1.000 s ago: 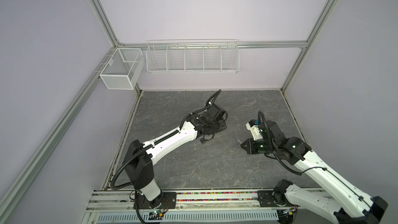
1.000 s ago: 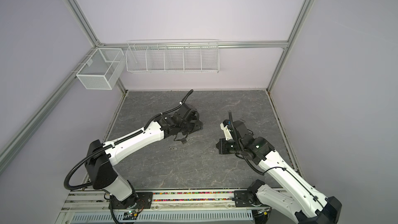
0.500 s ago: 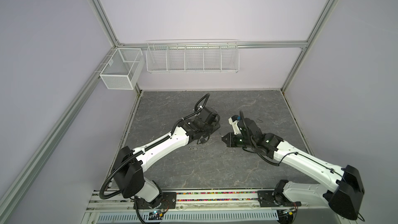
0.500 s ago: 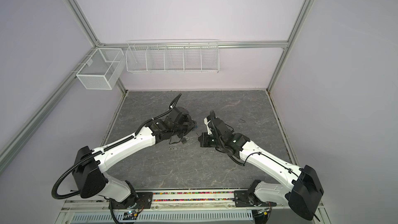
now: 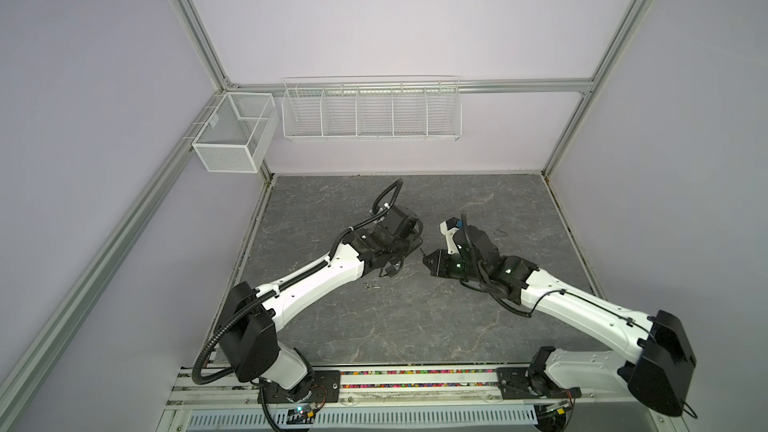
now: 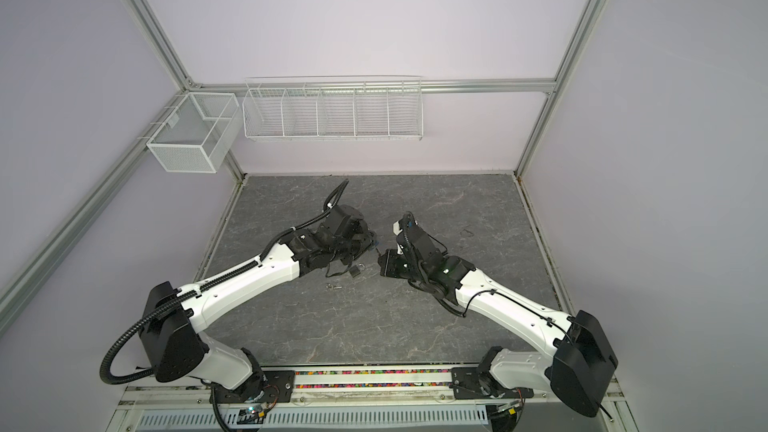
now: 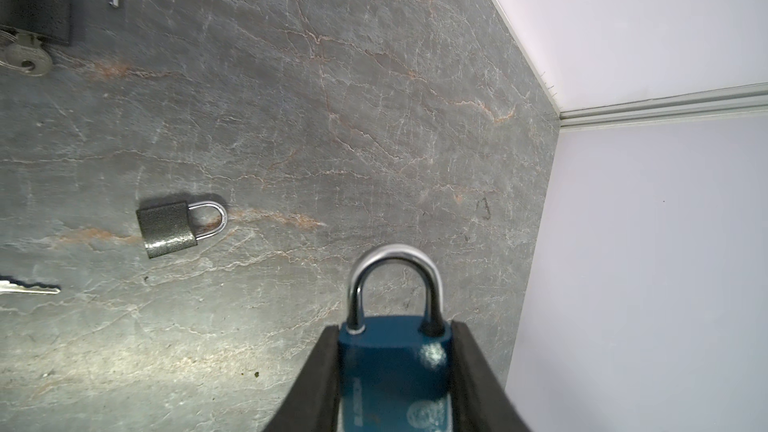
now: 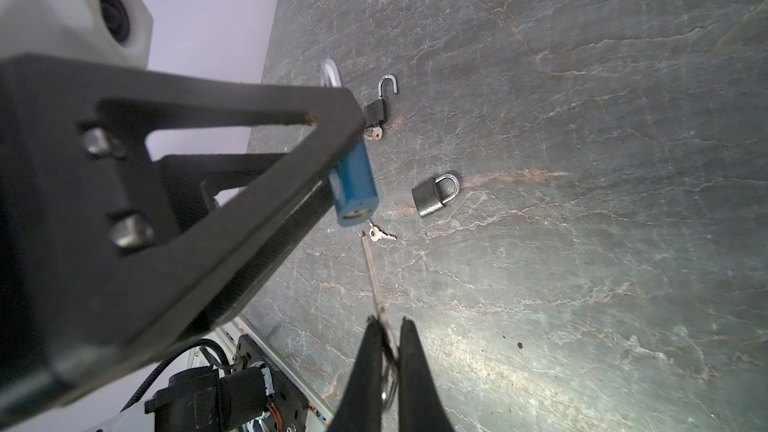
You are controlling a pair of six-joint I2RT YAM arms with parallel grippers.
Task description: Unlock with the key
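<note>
My right arm has swung inward since a second ago. My two pincers now face each other near the middle of the table [image 5: 415,326], the right one having come across from further right. My left pincer [image 7: 394,326] is partly closed, its two pads pressed on the flat sides of the blue padlock [image 7: 392,367], which it holds up off the table. The padlock's shackle is shut and sticks out beyond my fingertips. My right pincer [image 8: 388,322] is closed almost fully on the head of the key [image 8: 371,272], whose blade points out toward the padlock's bottom face. In the right wrist view the key's tip sits just beside the keyhole end of the blue padlock, and I cannot tell whether it touches. Lying on the table are a grey padlock [image 8: 432,197] with its shackle shut, a small loose key [image 8: 382,236] near it, and a dark padlock [image 8: 376,108] with its shackle sprung open and a key in its base.
</note>
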